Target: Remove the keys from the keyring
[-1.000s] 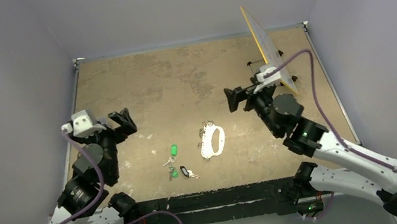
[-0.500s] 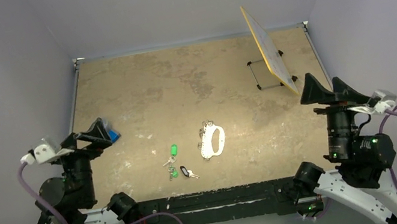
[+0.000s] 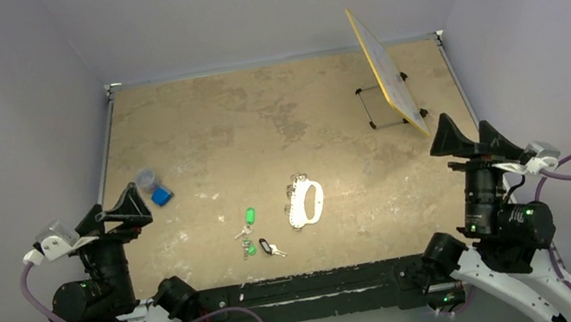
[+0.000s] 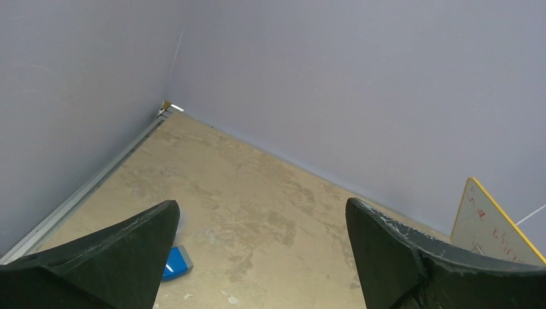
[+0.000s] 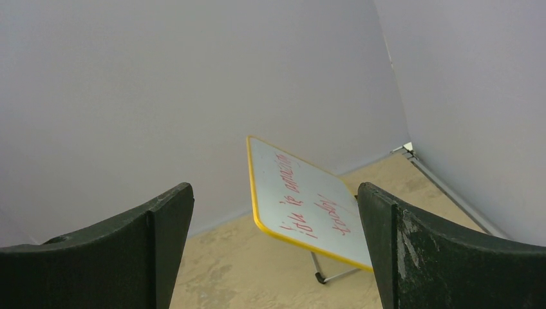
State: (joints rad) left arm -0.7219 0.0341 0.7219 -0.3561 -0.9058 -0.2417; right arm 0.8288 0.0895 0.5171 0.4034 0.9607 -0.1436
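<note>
The keyring (image 3: pixel 306 202), a pale oval loop, lies flat near the table's middle, with small bits (image 3: pixel 293 193) strung along its left side, too small to make out. A black-headed key (image 3: pixel 267 246) with a short silver blade lies to its left, off the loop and next to the green-tagged bunch (image 3: pixel 248 230). My left gripper (image 3: pixel 117 209) is open and empty, raised at the near left, also in the left wrist view (image 4: pixel 261 203). My right gripper (image 3: pixel 471 139) is open and empty, raised at the near right, also in the right wrist view (image 5: pixel 275 187). Neither wrist view shows the keyring or keys.
A yellow-framed whiteboard (image 3: pixel 385 73) on a wire stand leans at the back right; it also shows in the right wrist view (image 5: pixel 299 199) and the left wrist view (image 4: pixel 489 222). A small blue block (image 3: pixel 161 196) lies at the left, seen too in the left wrist view (image 4: pixel 174 262). Grey walls enclose the table.
Both arms have pulled back from over the table to the near corners, fingers now raised and pointing away. The blue block is uncovered. The keyring and keys have not moved.
</note>
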